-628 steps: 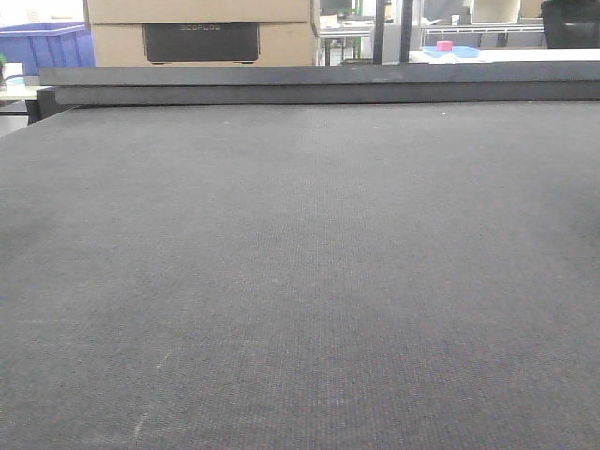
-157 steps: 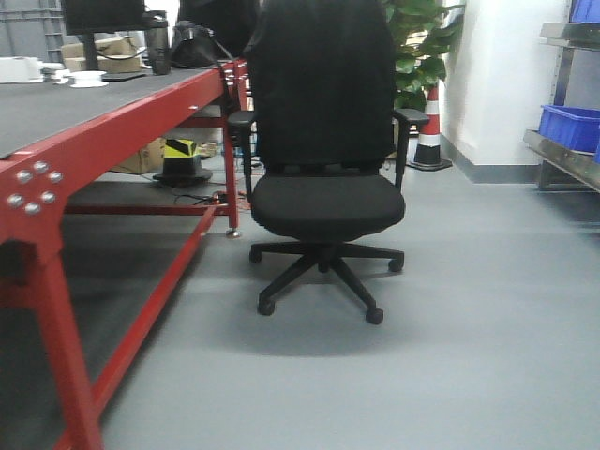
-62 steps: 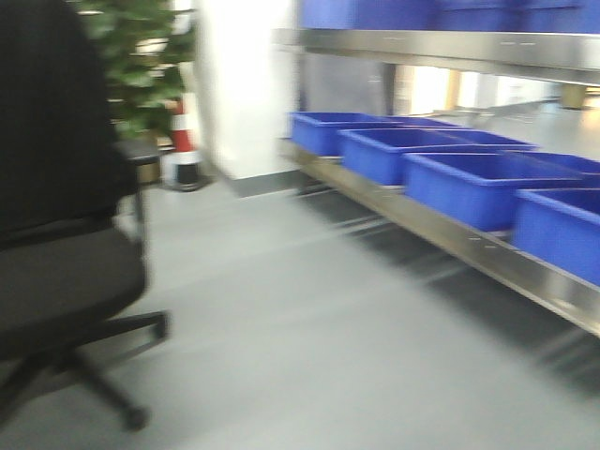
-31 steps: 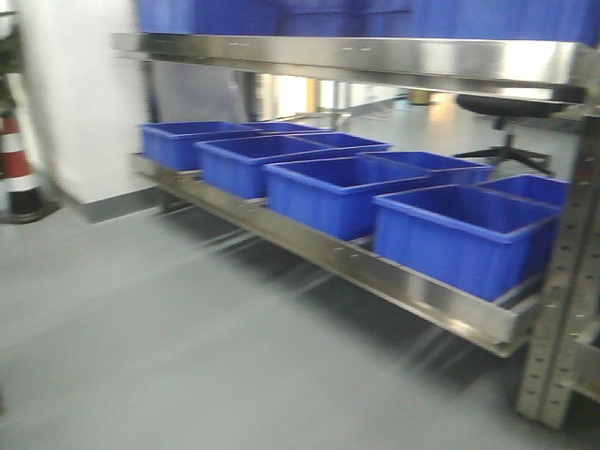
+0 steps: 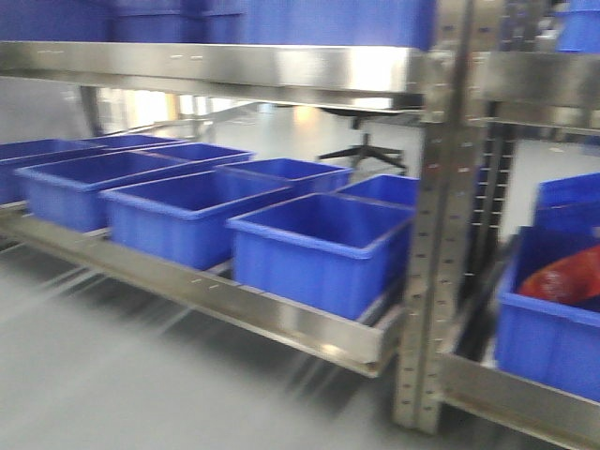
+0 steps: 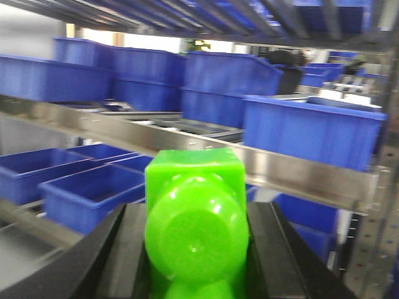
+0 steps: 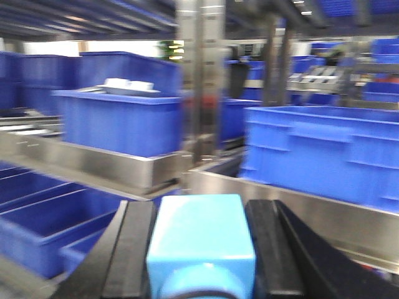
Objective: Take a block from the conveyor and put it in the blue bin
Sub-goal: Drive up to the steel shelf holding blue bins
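Observation:
My left gripper (image 6: 196,249) is shut on the bright green block (image 6: 196,218), its round studs facing the camera between the black fingers (image 6: 128,249). My right gripper (image 7: 201,249) is shut on a light blue block (image 7: 201,240). In the front view a row of open blue bins (image 5: 323,244) stands on a low steel shelf (image 5: 244,309). More blue bins show in the left wrist view (image 6: 87,193) and the right wrist view (image 7: 37,230). The conveyor is out of view. Neither gripper shows in the front view.
A steel rack upright (image 5: 436,234) stands right of the bins. Another blue bin (image 5: 553,319) at the right holds something red. An upper shelf (image 5: 206,66) carries more blue bins. Grey floor (image 5: 112,375) lies in front. An office chair base (image 5: 361,155) shows behind the rack.
The front view has swung right: from the conveyor belt, past a black office chair, to the steel rack; the blue bins are now closer and the upright has shifted toward the centre.

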